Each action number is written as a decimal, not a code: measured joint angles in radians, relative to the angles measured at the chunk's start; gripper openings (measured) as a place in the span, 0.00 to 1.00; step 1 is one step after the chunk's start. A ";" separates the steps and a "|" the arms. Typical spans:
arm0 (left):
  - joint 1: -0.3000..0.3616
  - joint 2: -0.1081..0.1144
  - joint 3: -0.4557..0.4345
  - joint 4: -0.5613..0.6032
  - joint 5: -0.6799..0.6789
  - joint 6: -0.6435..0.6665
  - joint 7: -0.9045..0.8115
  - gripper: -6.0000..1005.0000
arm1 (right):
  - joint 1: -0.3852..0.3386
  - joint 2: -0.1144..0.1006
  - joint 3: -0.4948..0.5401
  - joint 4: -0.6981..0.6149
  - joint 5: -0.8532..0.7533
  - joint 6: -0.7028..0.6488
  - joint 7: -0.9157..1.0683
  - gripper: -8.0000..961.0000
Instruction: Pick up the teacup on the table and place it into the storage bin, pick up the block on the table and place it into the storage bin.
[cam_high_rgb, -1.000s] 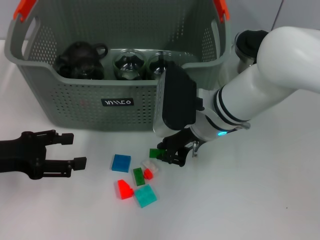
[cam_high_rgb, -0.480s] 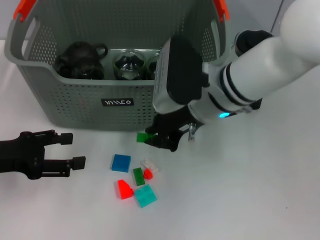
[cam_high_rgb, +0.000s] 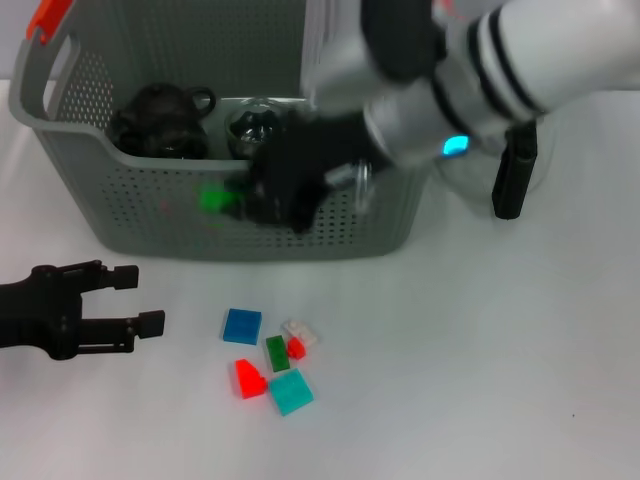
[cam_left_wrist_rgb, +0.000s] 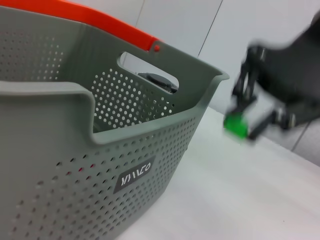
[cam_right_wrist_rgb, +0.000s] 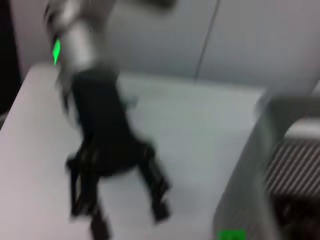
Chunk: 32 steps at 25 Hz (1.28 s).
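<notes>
Right gripper (cam_high_rgb: 235, 200) was clamped on a green block (cam_high_rgb: 213, 199), in the air, clear of the bin's (cam_high_rgb: 120, 215) front wall. Left gripper (cam_high_rgb: 135, 298) sat spread open, low over the table (cam_high_rgb: 480, 380).

The only lettering I can find is on the storage bin (cam_left_wrist_rgb: 60, 165): a small black label (cam_left_wrist_rgb: 134, 175) with white stylised characters, fixed to its perforated near wall. The characters are too stylised to make out for certain. In the head view that part of the wall is covered, so the label does not show there.
</notes>
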<state>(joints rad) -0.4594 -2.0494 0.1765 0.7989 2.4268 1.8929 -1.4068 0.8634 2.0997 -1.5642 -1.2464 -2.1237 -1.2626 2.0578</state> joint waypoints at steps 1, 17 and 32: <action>0.000 0.000 -0.001 0.000 0.000 0.000 0.000 0.89 | 0.001 -0.001 0.023 -0.018 0.009 -0.005 -0.001 0.21; -0.003 0.001 -0.022 -0.026 -0.020 -0.014 -0.008 0.89 | 0.121 -0.014 0.319 0.206 -0.075 0.150 -0.047 0.22; -0.028 0.015 -0.013 -0.009 -0.015 -0.043 -0.105 0.89 | 0.075 -0.001 0.315 0.119 -0.060 0.234 -0.001 0.65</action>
<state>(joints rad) -0.4873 -2.0349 0.1631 0.7901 2.4119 1.8499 -1.5117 0.9388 2.0982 -1.2496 -1.1276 -2.1835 -1.0289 2.0573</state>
